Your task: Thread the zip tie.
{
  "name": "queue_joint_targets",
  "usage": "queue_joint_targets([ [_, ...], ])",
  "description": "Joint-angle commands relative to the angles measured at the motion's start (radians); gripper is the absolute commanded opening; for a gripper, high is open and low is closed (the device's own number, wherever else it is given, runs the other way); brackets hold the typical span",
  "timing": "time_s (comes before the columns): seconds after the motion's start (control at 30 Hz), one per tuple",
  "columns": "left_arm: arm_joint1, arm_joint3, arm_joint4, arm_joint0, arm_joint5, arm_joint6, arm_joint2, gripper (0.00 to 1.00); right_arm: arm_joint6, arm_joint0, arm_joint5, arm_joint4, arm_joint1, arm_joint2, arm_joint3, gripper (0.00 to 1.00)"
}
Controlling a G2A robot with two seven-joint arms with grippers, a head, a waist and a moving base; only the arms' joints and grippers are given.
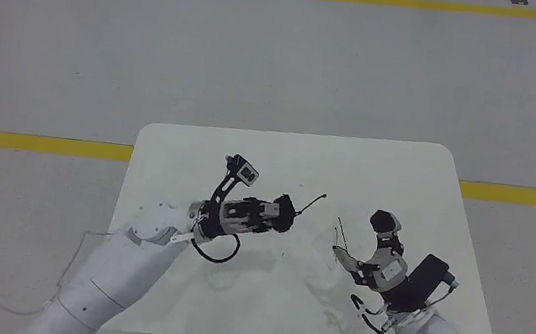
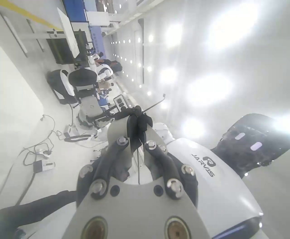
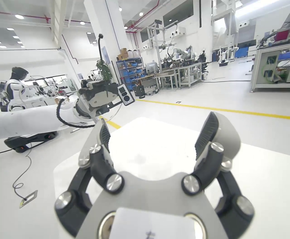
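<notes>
A thin black zip tie (image 1: pixel 310 204) is pinched in my left gripper (image 1: pixel 285 214), which hovers over the middle of the white table (image 1: pixel 398 173). In the left wrist view the gripper (image 2: pixel 138 117) is shut on the tie (image 2: pixel 154 104). The free end with its small head sticks out past the fingertips, and the tail runs back between the fingers. My right gripper (image 1: pixel 362 241) is over the table's right part, open and holding nothing, a short way from the tie's tip. From the right wrist, its ribbed pads (image 3: pixel 204 133) stand wide apart, and the tie (image 3: pixel 99 48) rises above the left gripper (image 3: pixel 99 95).
The table top is bare white with faint scuff marks near the right arm. Its rounded far edge (image 1: pixel 292 138) and right edge (image 1: pixel 474 253) border a grey floor with yellow lines (image 1: pixel 39 143).
</notes>
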Motion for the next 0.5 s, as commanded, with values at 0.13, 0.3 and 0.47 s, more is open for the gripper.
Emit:
queue_joint_targets([
  [0.13,-0.01,0.015,-0.205,0.027,0.071,0.028,0.013,0.0,-0.043,0.012,0.13,-0.184,-0.004,0.023,0.001,1.0],
  [0.3,-0.014,0.032,-0.289,0.041,0.131,0.03,0.019,0.0,-0.103,-0.004,0.289,-0.431,-0.008,0.028,0.004,1.0],
  [0.47,-0.021,0.038,-0.338,0.039,0.175,0.031,0.033,0.0,-0.168,0.007,0.372,-0.505,-0.015,0.003,0.018,1.0],
])
